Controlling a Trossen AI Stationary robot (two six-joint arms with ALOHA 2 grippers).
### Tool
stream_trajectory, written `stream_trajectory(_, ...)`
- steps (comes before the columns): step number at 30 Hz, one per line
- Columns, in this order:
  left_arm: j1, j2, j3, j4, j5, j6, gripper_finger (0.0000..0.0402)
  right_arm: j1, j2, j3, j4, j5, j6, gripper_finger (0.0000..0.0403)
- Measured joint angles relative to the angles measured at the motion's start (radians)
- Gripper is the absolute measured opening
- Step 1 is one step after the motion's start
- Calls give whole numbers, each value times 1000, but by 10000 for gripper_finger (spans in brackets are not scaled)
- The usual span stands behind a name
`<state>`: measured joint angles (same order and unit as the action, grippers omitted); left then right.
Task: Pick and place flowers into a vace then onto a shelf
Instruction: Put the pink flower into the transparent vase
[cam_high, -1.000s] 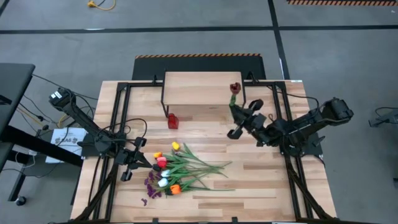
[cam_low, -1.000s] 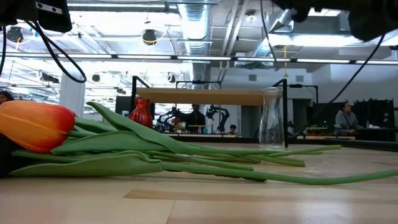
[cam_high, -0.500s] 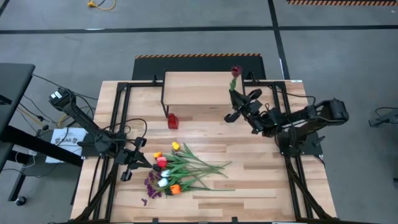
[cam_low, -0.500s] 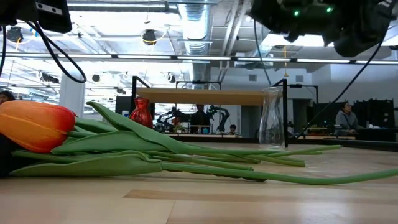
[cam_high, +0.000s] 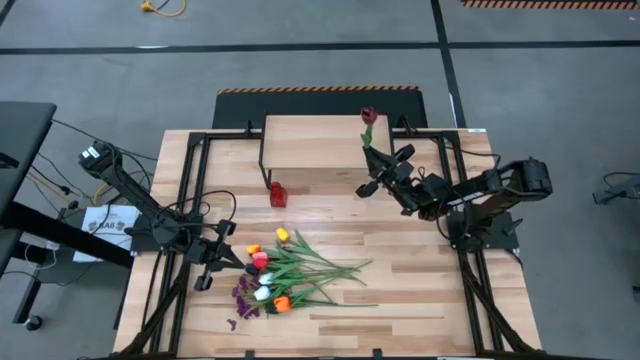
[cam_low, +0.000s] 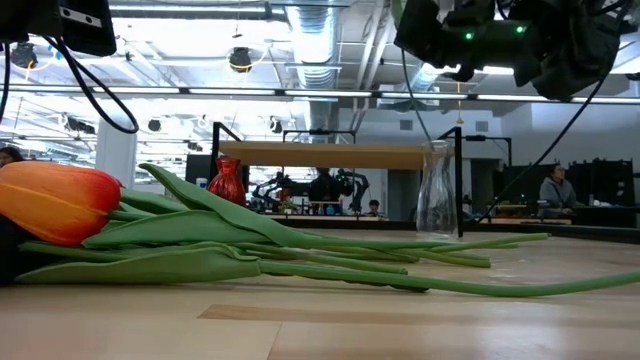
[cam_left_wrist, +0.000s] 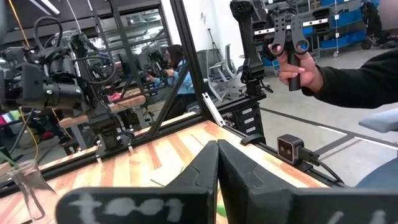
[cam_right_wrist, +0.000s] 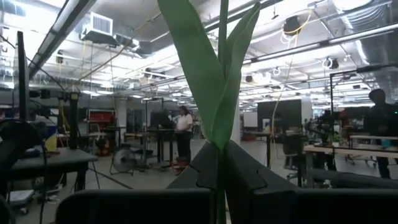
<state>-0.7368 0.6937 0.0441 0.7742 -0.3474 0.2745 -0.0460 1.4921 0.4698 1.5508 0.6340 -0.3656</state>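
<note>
Light is even and bright from above. On the pale wood counter (cam_high: 330, 300) shadows are short and soft, lying close under the arms and the flowers (cam_high: 285, 272).

In the low view, ceiling strip lights glare white across the far room, and the arm parts overhead show nearly as black shapes. The near orange tulip (cam_low: 55, 203) is soft and out of focus.

In the left wrist view, the left hand (cam_left_wrist: 217, 163) is blurred close up. In the right wrist view, bright ceiling lamps sit behind the green leaf (cam_right_wrist: 208, 81).
</note>
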Motion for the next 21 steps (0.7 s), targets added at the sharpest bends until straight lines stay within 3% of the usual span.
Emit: stream_trajectory(21,0,0,0,0,-5,-3,0,47,-1,0,-54,165,-35,19)
